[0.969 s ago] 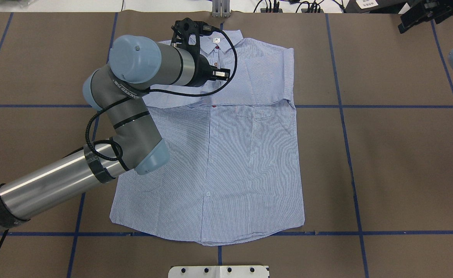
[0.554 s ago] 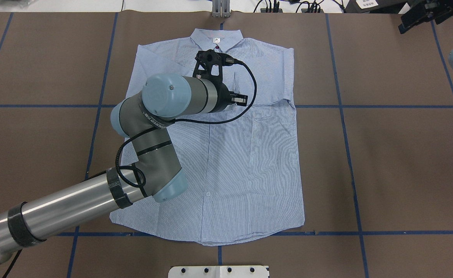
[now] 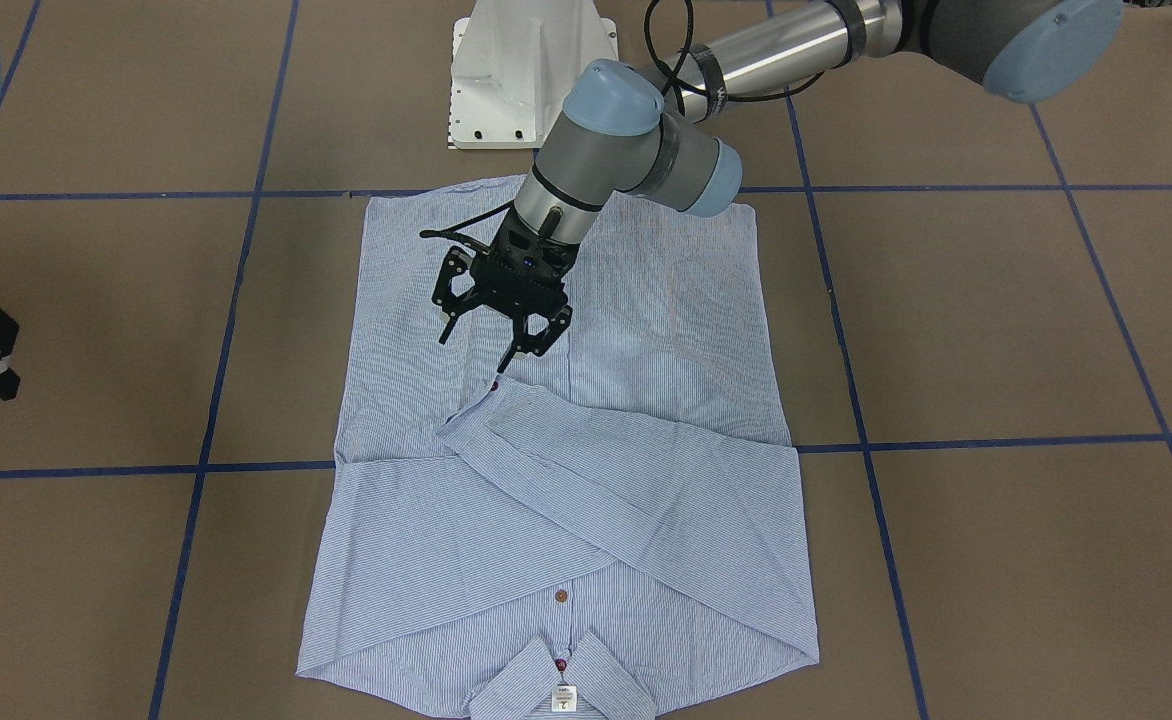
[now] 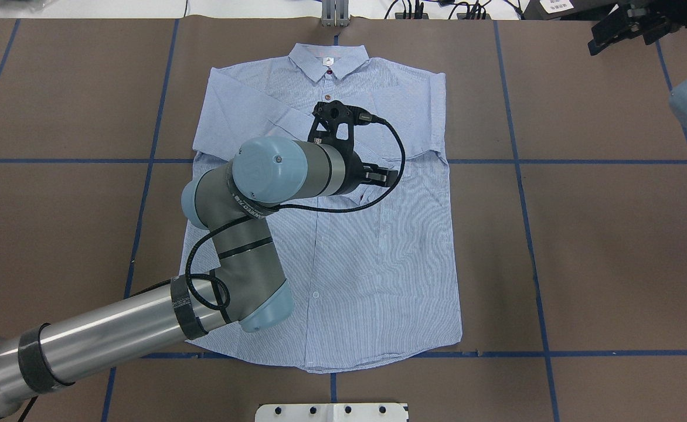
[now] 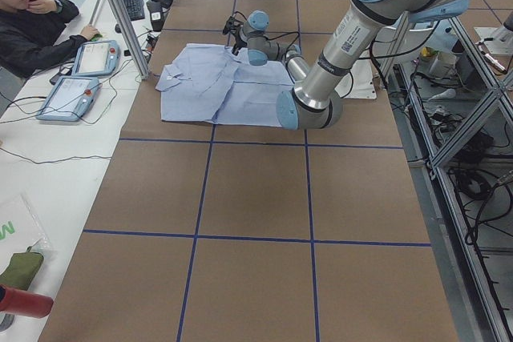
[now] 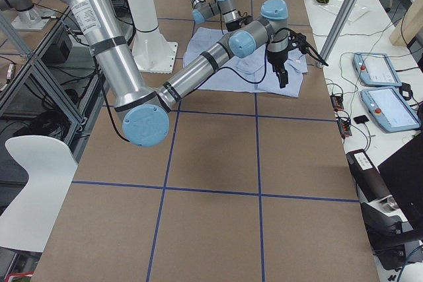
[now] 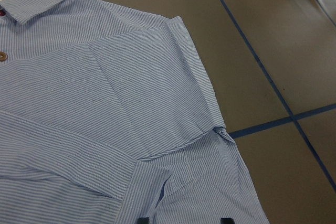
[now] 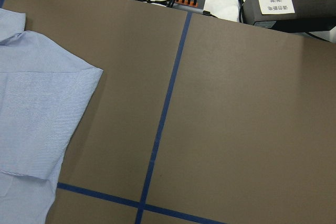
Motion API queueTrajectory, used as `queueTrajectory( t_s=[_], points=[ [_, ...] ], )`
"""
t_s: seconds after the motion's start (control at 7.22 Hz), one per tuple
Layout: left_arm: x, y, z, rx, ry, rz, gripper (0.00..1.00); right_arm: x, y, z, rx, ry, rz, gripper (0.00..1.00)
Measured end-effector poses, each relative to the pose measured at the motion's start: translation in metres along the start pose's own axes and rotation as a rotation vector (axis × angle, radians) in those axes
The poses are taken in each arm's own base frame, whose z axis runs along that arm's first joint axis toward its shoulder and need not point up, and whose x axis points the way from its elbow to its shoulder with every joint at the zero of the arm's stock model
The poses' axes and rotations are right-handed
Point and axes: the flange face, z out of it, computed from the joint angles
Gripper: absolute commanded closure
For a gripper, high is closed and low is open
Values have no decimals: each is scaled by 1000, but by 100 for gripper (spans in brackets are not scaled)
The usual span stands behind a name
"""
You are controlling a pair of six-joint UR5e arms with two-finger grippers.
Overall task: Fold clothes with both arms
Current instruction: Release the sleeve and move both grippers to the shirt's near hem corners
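On the table, the shirt lies flat, sleeves crossed, beneath the left gripper, fingers apart.

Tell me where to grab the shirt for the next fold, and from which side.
Probably the hem, at its two corners, coming in low from the robot's side. The shirt lies flat with both sleeves crossed over the chest, so the hem is the free straight edge nearest the robot.
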Motion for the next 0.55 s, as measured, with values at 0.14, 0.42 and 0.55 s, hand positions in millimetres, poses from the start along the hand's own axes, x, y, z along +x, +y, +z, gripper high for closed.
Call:
queueTrajectory(
  t_s=[0.14, 0.42, 0.55],
  points=[
    [-7, 7, -12, -35, -10, 65, 0, -37, 17, 3, 2, -19, 52, 0],
    [-41, 30, -60, -52, -11, 146, 0, -125, 83, 24, 24, -9, 148, 0],
    [-57, 42, -82, -52, -9, 186, 0, -167, 132, 37, 46, 5, 195, 0]
  ],
)
